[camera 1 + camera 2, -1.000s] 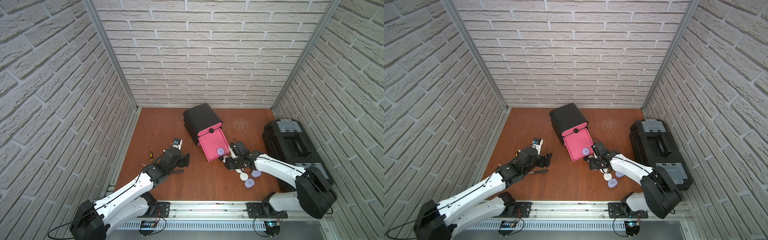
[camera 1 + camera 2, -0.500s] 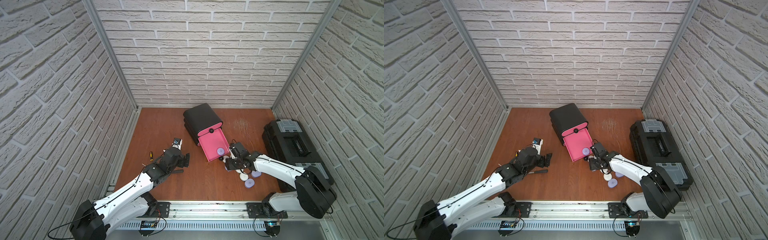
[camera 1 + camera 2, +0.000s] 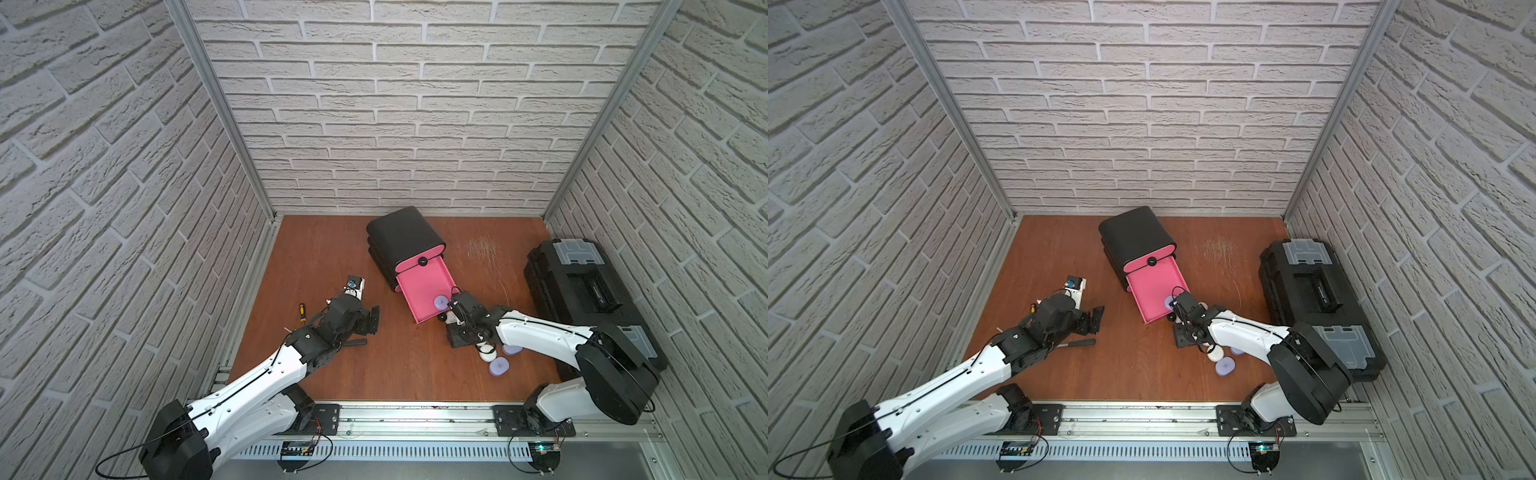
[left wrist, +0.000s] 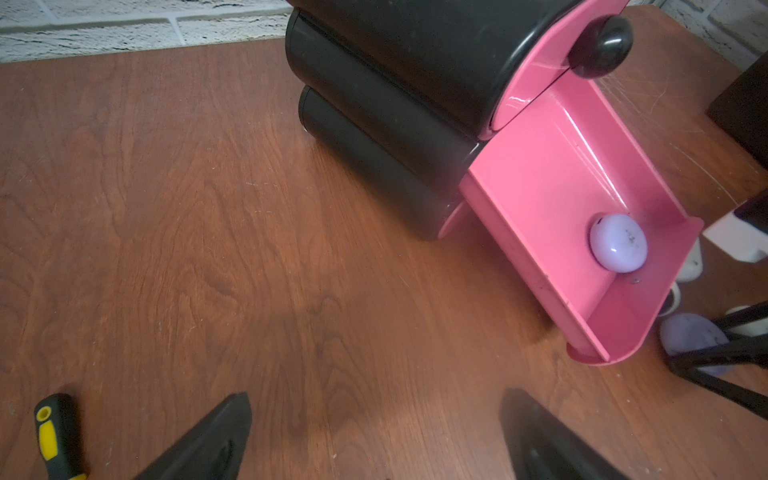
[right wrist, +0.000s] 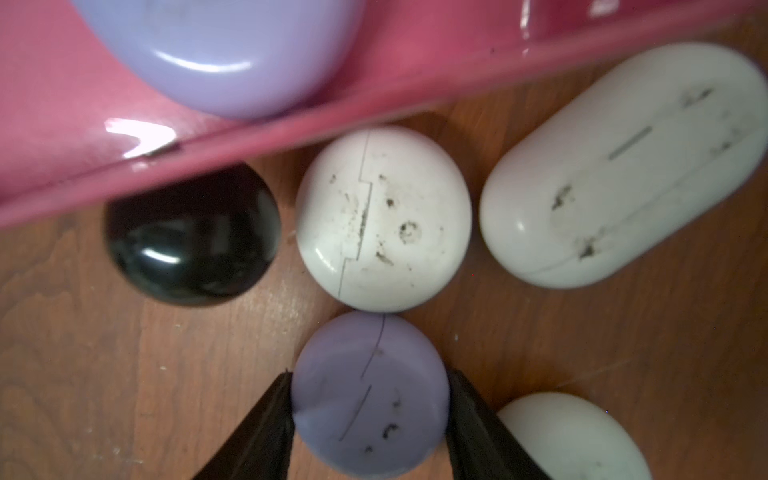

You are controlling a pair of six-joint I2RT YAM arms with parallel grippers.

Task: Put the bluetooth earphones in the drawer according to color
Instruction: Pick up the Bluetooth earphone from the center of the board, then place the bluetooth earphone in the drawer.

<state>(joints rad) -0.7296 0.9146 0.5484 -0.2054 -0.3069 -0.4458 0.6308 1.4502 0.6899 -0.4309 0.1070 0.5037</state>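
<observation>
The black drawer cabinet [image 3: 405, 237] stands mid-table with one pink drawer [image 3: 419, 282] pulled out; a lavender earphone case [image 3: 439, 301] [image 4: 618, 243] lies inside. Just outside the drawer's front wall [image 5: 291, 129], my right gripper [image 3: 467, 328] [image 5: 370, 415] is closing on another lavender case [image 5: 370, 399] resting on the wood, a finger against each side. Around it lie white cases [image 5: 382, 220] [image 5: 615, 166] [image 5: 573, 440] and a glossy black round shape [image 5: 191, 237]. More cases [image 3: 498, 366] [image 3: 487, 353] lie under the right arm. My left gripper [image 3: 368, 322] [image 4: 376, 401] is open and empty, left of the drawer.
A large black toolbox [image 3: 582, 291] lines the right wall. A yellow-and-black screwdriver [image 3: 302, 311] [image 4: 50, 436] and a dark tool handle [image 3: 353, 343] lie by the left arm. Brick walls close three sides.
The right gripper's jaws have narrowed onto the lavender case outside the drawer. Both arms stay almost where they were.
</observation>
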